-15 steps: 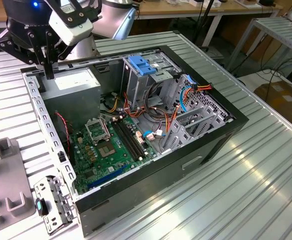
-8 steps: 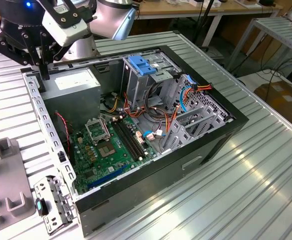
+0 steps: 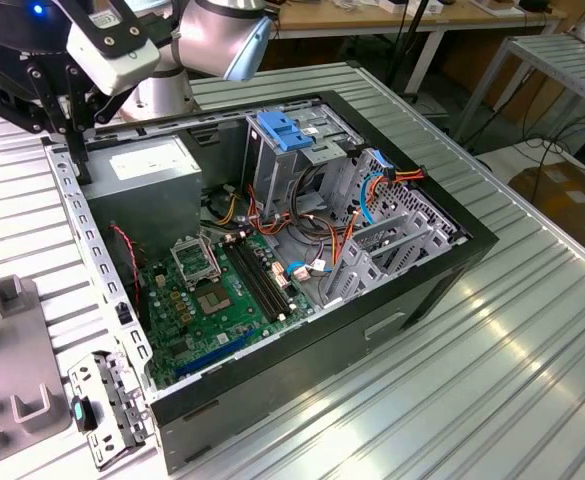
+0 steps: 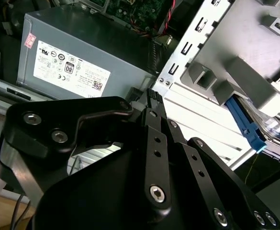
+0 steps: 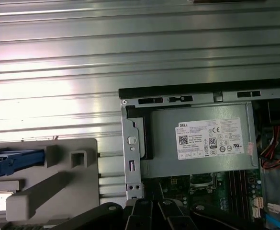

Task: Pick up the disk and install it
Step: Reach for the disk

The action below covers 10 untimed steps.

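You see the gripper (image 3: 75, 150) on the exterior view's left, at the far corner of the open computer case (image 3: 402, 300), hanging down from the arm (image 3: 222, 35). It points downward and stands just beside the perforated side rail of the case and the power supply (image 3: 147, 168), the grey box with the white sticker. In the second wrist view the black fingers (image 4: 151, 103) look pressed together at their tips. Nothing is between them, so the gripper carries no thing.

The disk (image 5: 8, 160) lies outside the case. In both wrist views you find it in the grey fixture (image 5: 58, 182), which rests on the ribbed metal table (image 5: 130, 48) just beside the case. Of the disk you see mainly one blue side rail, held among the grey blocks of the fixture. In the second wrist view a small part of its flat body shows next to the rail, but the label there cannot be made out. The gripper and the disk are apart and do not touch.

Inside the case you see the green motherboard (image 3: 212, 290) on the floor. The grey cage (image 3: 272, 175) stands upright with the blue latch (image 3: 282, 130) on top of it. Red, orange and blue cables run between the cage and the board
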### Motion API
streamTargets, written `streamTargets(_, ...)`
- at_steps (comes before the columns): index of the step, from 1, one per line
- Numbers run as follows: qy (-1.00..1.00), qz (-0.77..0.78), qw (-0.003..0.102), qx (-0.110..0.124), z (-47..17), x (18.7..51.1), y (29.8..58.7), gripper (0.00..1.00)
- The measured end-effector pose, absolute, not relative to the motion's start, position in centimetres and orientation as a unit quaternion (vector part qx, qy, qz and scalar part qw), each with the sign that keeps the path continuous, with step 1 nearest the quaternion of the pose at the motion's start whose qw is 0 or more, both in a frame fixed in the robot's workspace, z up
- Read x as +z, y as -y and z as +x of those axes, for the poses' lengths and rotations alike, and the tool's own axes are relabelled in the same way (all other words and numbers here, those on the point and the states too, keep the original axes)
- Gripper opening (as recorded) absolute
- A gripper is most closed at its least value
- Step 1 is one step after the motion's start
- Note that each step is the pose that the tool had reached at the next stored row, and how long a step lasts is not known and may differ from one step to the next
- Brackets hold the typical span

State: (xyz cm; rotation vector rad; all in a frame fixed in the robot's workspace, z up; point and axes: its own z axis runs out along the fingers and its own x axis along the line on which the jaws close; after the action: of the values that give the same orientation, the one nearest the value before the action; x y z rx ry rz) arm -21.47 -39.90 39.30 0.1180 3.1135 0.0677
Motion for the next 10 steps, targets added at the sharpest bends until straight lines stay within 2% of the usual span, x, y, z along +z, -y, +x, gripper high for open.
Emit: streamTargets(10, -0.999, 0.038, 0.013, 0.022, -22.8, 39.3, 39.9, 0.11)
